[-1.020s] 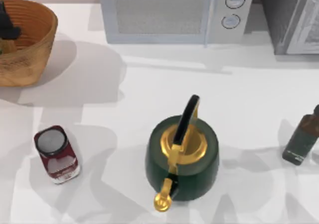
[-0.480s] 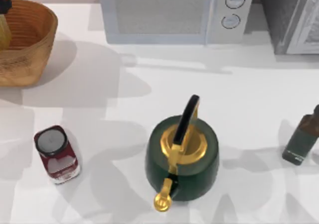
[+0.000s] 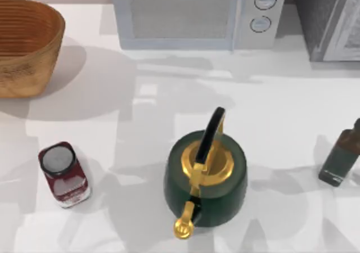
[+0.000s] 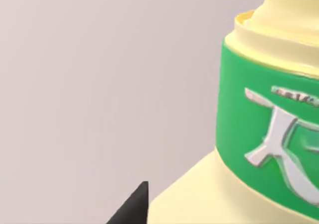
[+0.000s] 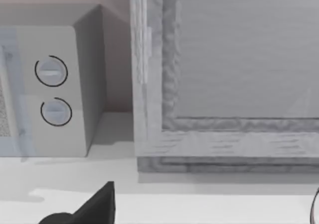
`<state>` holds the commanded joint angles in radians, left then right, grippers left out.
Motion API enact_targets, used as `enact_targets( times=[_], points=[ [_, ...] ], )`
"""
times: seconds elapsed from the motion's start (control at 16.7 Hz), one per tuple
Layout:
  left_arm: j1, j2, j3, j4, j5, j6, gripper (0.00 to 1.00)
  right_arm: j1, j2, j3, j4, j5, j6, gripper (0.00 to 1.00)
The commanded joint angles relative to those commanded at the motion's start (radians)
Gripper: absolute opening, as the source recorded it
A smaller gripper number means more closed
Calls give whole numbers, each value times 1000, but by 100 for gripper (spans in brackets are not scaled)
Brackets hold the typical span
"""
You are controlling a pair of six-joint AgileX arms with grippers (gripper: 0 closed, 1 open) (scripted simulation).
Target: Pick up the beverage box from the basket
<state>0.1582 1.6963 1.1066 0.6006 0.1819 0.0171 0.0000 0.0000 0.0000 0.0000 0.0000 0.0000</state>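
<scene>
The large round orange-brown woven wicker basket [image 3: 25,36] sits at the far left corner of the white counter [image 3: 169,95], its ribbed bowl bare inside. The beverage box [image 4: 259,134], a pale yellow carton with a broad green band bearing a silvery mark, is seen close against the left arm's wrist camera, in front of a plain pinkish-grey wall; where it is relative to the counter cannot be told. A dark fingertip [image 4: 134,209] of the left gripper pokes up just beside the carton's lower edge, and whether the jaws are clamped on the carton cannot be told.

On the counter, a dark red can with a grey top [image 3: 63,173] stands near the left edge toward the front. A dark green kettle with a gold lid and spout and a black handle [image 3: 205,177] stands at the middle of the front edge. A dark green glass bottle [image 3: 341,158] stands at the right edge. A pale grey microwave with two round dials [image 3: 199,14] lines the back edge, with a grey cabinet [image 5: 224,74] to its right.

The right wrist camera faces the microwave dials and cabinet; a dark fingertip [image 5: 94,206] of the right gripper shows, its jaw state unclear.
</scene>
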Motion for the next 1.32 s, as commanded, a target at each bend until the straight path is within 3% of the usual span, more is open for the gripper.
enact_targets(
  times=[0.42,0.72,0.96,1.32],
  points=[
    [1,-18,12,-37,-1,2,0,0,0,0,0,0,0,100],
    [-14,-158,-110,-104,-21,-8,0,0,0,0,0,0,0,100],
    [-43,-456,-295,-195,-50,-12,0,0,0,0,0,0,0,100],
    [-96,-1097,-659,-374,-109,-15,0,0,0,0,0,0,0,100]
  ],
)
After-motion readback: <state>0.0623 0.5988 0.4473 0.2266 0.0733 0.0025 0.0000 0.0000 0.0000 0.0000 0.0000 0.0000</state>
